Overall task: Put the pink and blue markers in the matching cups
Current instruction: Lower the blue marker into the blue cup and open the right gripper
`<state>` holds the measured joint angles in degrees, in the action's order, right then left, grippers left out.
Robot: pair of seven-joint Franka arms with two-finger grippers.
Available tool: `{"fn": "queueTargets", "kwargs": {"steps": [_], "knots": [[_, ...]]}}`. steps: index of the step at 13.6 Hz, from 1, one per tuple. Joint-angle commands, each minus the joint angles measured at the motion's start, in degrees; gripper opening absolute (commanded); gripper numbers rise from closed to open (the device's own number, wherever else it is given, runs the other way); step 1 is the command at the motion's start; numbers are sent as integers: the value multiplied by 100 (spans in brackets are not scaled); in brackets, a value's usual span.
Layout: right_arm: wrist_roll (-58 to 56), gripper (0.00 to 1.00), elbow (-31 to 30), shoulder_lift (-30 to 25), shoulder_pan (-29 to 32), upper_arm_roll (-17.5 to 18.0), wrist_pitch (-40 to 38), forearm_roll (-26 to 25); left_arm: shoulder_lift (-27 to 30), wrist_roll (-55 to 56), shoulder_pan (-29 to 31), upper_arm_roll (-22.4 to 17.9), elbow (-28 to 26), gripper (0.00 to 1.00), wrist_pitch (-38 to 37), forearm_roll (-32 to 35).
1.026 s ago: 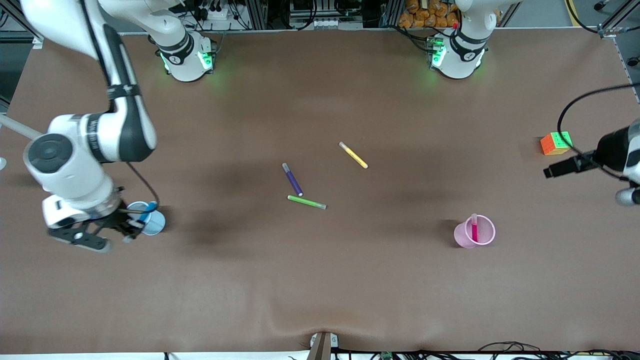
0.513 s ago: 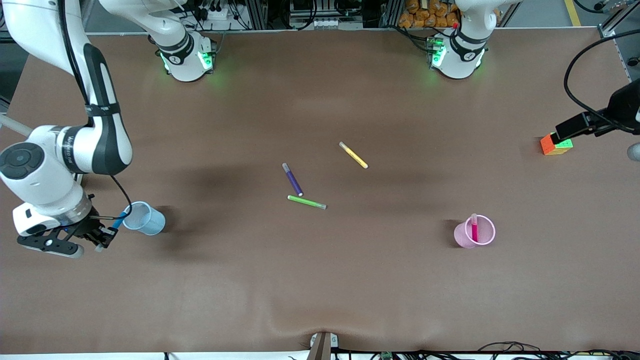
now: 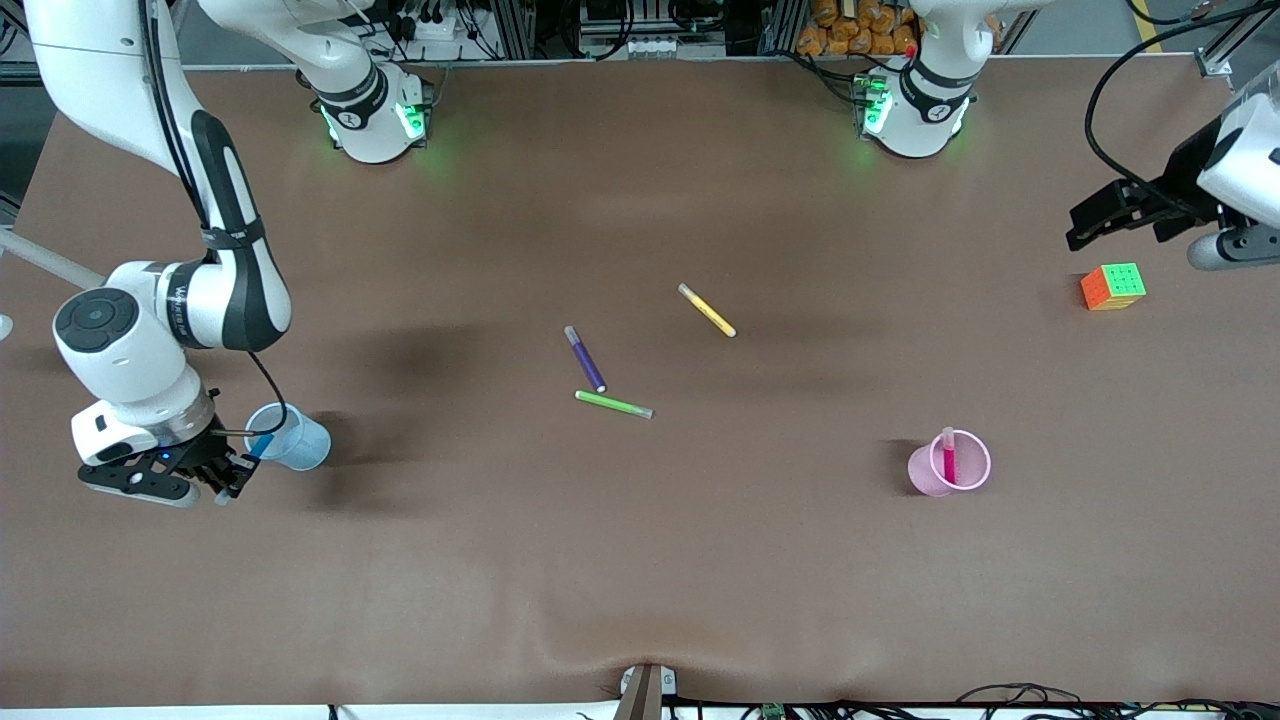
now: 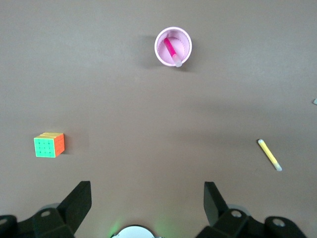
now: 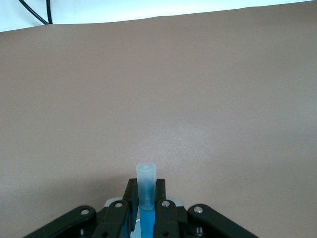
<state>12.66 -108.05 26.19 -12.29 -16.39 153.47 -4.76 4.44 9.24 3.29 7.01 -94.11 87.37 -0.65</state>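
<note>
My right gripper (image 3: 232, 480) is shut on the blue marker (image 3: 258, 447), beside the light blue mesh cup (image 3: 300, 442) at the right arm's end of the table. The marker is tilted, and its blue end reaches the cup's rim. In the right wrist view its pale cap (image 5: 146, 179) sticks out between the fingers of the right gripper (image 5: 146, 192). The pink marker (image 3: 948, 459) stands in the pink cup (image 3: 925, 474); both also show in the left wrist view, marker (image 4: 171, 49) in cup (image 4: 184, 39). My left gripper (image 3: 1088, 224) is open and empty, up over the table near a colour cube (image 3: 1113, 286); its open fingers frame the left wrist view (image 4: 147, 198).
A purple pen (image 3: 585, 358), a green pen (image 3: 613, 404) and a yellow pen (image 3: 707, 310) lie mid-table. The yellow pen (image 4: 269, 154) and the cube (image 4: 49, 145) also show in the left wrist view.
My right gripper with the blue marker swung away from the blue cup toward the table's end, then came partway back. My left gripper moved from beside the cube toward the bases.
</note>
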Motion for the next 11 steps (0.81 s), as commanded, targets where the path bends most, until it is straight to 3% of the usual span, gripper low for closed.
{"fn": "queueTargets", "kwargs": {"steps": [1, 5, 6, 7, 8, 9, 11], "knots": [[-18, 0, -260, -79, 77, 66, 183, -122, 224, -10, -610, -533, -186, 100, -106, 109], [61, 0, -384, -88, 68, 66, 192, -113, 260, -71, -655, -499, -160, 100, -229, 118], [61, 4, -445, -96, 51, 66, 192, -113, 251, -106, -620, -490, -160, 100, -229, 118], [70, 15, -463, -97, 42, 66, 192, -113, 242, -124, -611, -490, -143, 100, -229, 144], [61, 31, -463, -97, 34, 66, 174, -113, 242, -176, -619, -473, -90, 100, -229, 301], [96, 95, -463, -97, 25, 75, 174, -113, 242, -220, -637, -472, -81, 100, -221, 415], [114, 100, -419, -88, 34, 75, 148, -105, 233, -221, -646, -472, -63, 100, -212, 408]]}}
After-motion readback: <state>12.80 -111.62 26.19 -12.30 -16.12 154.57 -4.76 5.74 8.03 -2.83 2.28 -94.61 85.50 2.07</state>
